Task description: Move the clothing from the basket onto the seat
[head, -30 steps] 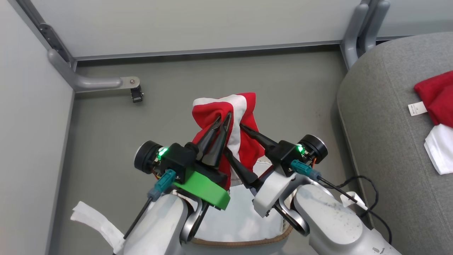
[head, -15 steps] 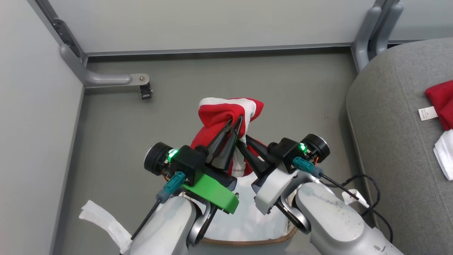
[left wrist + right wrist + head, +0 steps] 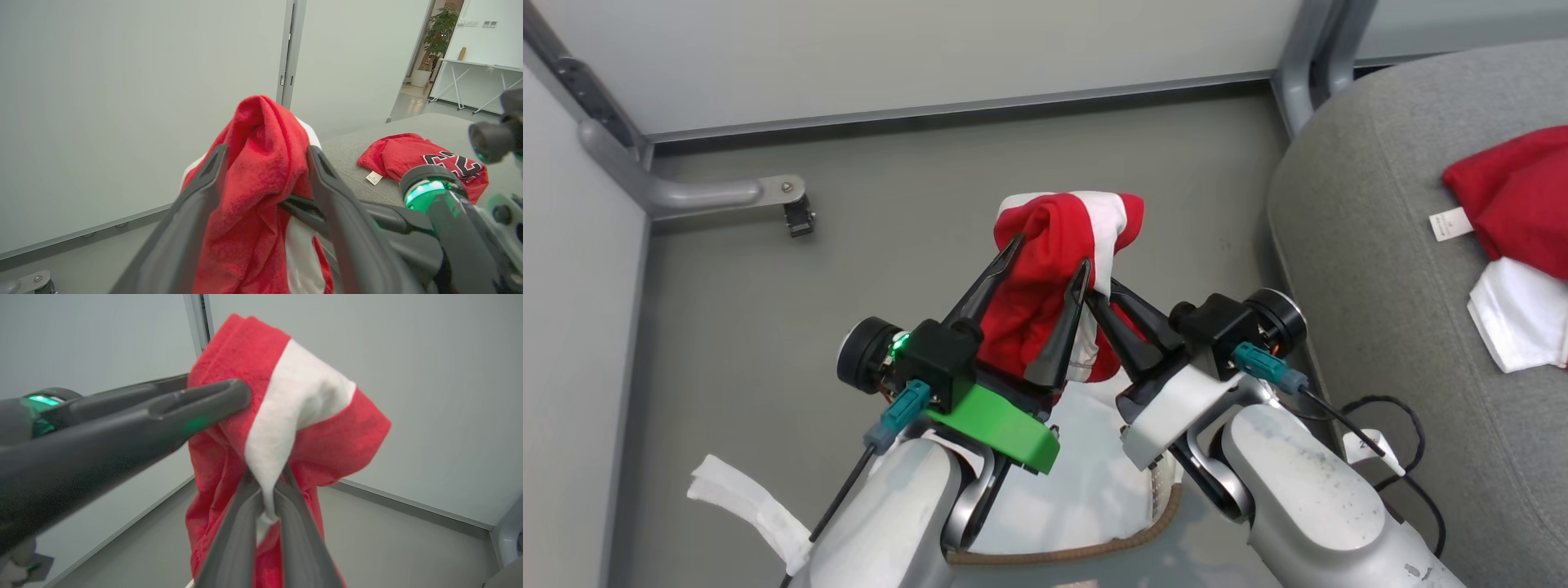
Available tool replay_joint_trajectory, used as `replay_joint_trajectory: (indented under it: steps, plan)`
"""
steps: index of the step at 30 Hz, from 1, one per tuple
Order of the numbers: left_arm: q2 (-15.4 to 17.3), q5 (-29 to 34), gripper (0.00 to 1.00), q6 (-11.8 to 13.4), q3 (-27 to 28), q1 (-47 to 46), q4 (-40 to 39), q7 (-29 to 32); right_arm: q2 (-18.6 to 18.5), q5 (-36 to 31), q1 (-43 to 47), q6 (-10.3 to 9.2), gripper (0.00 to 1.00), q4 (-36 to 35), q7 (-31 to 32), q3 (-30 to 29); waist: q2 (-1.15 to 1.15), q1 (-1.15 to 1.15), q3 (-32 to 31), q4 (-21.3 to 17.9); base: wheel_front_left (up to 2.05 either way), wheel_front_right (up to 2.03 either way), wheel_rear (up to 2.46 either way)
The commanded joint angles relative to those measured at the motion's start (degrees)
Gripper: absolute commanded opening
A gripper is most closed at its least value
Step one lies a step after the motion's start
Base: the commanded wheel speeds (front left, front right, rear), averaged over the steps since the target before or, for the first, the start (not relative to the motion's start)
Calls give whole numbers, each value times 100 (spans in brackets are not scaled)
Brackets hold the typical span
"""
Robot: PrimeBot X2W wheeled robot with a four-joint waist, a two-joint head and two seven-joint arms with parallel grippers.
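— What is seen nearest?
— The basket (image 3: pixel 1094 552) is seen at the bottom, white plastic with a brown woven-look rim, and a white sheet (image 3: pixel 1078 482) is laid in it.
— What has been changed above it?
— The left gripper (image 3: pixel 1051 251) was clamped on the garment (image 3: pixel 1058 220) a second ago. Now its jaws are spread wide, with the soft red cloth hung between them. The right gripper (image 3: pixel 1094 294), open before, is now closed on the garment's white stripe.
— And farther off?
— A crumpled red numbered jersey (image 3: pixel 402 155) and a white piece (image 3: pixel 1519 318) are laid on the rounded grey woven seat (image 3: pixel 1372 269), well apart from the raised garment.
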Motion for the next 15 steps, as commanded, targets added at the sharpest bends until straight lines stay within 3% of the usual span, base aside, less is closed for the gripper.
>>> replay_joint_trajectory:
  steps: [1,15]
  plan:
    - [13,74,100,-9,43,-59,24,-3,-31,21,89,-8,0,-58,-28,-46,0,0,129,-349,0,0,0]
    - [21,288,100,-186,287,-157,324,-3,-26,152,270,-7,0,-519,-27,-335,0,0,414,-1771,0,0,0]
